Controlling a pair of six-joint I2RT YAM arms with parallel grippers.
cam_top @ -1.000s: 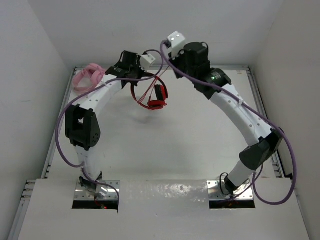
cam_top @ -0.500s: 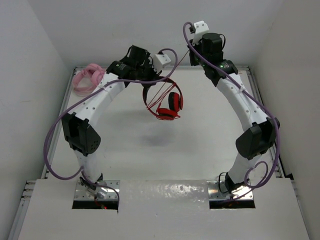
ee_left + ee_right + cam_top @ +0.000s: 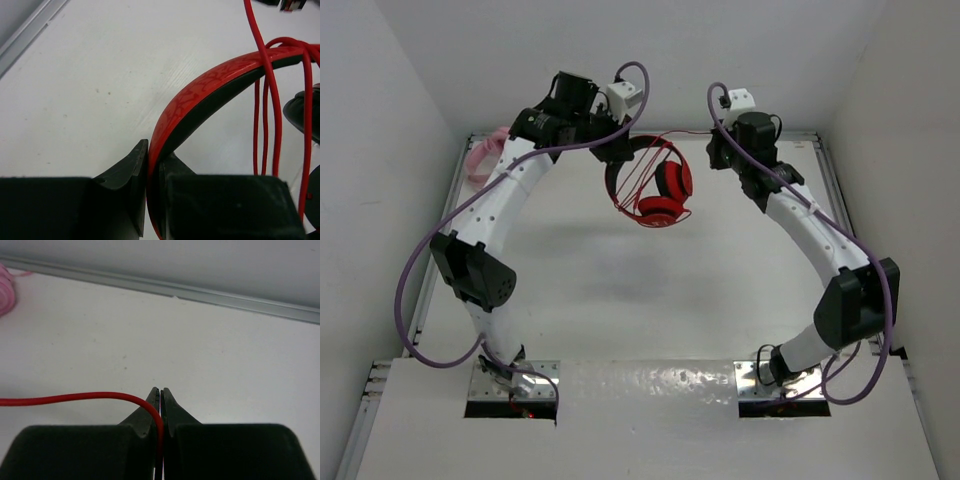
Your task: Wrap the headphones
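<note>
The red headphones [image 3: 662,193] hang in the air over the back middle of the table. My left gripper [image 3: 616,150] is shut on their black-and-red headband [image 3: 210,82]; it shows in the left wrist view [image 3: 153,156]. Several strands of the thin red cable [image 3: 265,125] lie across the headband. The cable [image 3: 686,134] runs in a slack curve from the headband to my right gripper [image 3: 715,152]. In the right wrist view that gripper [image 3: 161,390] is shut on the cable [image 3: 75,398], which curves in from the left between its tips.
A pink coiled bundle [image 3: 482,156] lies at the back left corner and shows at the left edge of the right wrist view [image 3: 4,287]. The table's raised metal rim [image 3: 210,294] runs along the back. White walls close in the table.
My right gripper has swung from above the left gripper out to the right and down, pulling the cable with it. My left gripper has carried the headphones a little right and turned them.
</note>
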